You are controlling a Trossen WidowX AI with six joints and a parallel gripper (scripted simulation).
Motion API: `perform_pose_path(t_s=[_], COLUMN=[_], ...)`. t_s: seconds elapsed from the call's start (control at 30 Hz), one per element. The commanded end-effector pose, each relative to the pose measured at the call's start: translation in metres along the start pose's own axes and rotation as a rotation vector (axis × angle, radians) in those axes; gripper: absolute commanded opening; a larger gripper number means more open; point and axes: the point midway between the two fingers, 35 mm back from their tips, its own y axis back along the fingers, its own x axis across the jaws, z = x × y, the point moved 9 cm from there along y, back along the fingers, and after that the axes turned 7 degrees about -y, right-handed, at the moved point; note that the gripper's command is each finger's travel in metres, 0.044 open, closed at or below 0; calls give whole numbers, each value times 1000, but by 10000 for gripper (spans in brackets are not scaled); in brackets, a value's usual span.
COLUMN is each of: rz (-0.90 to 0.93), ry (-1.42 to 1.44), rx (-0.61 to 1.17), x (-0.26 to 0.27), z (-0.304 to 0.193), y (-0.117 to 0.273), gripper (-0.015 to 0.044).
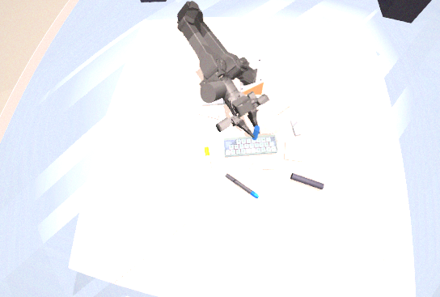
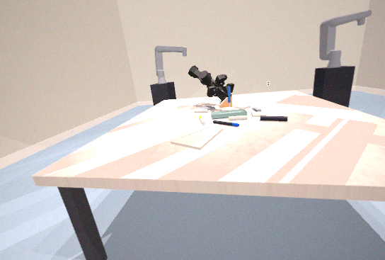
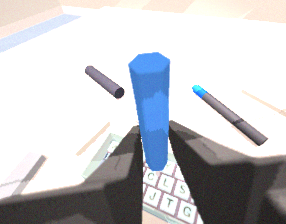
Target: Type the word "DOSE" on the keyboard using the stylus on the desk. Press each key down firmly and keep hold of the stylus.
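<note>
The blue stylus [image 1: 256, 132] [image 2: 228, 94] [image 3: 153, 100] is upright in my gripper [image 1: 255, 131] [image 3: 155, 132], which is shut on it. The pale green keyboard [image 1: 251, 146] [image 2: 228, 114] [image 3: 89, 167] lies flat under and in front of the fingers. In the exterior view the stylus's lower end stands above the keyboard's level. In the wrist view that end covers part of the keys just above C and L. The keys S, J, T and G also show there. My fingers hide much of the rest of the keyboard in that view.
A dark pen with a blue end [image 1: 242, 185] [image 2: 226, 123] [image 3: 229, 115] and a black cylinder [image 1: 306, 181] [image 2: 273, 118] [image 3: 104, 81] lie beyond the keyboard. A yellow-ended item [image 1: 207, 151] lies beside it. An orange object [image 1: 254, 89] [image 2: 226, 103] stands behind, near the arm.
</note>
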Motion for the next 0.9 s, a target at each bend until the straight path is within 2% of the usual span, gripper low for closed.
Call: perform_pose_path(t_s=[0.0,0.87], rz=[1,-3], ry=[-5,-7], rx=[1,-4], x=[12,23], z=[-2,-21], y=[-1,-8], gripper=[0,0])
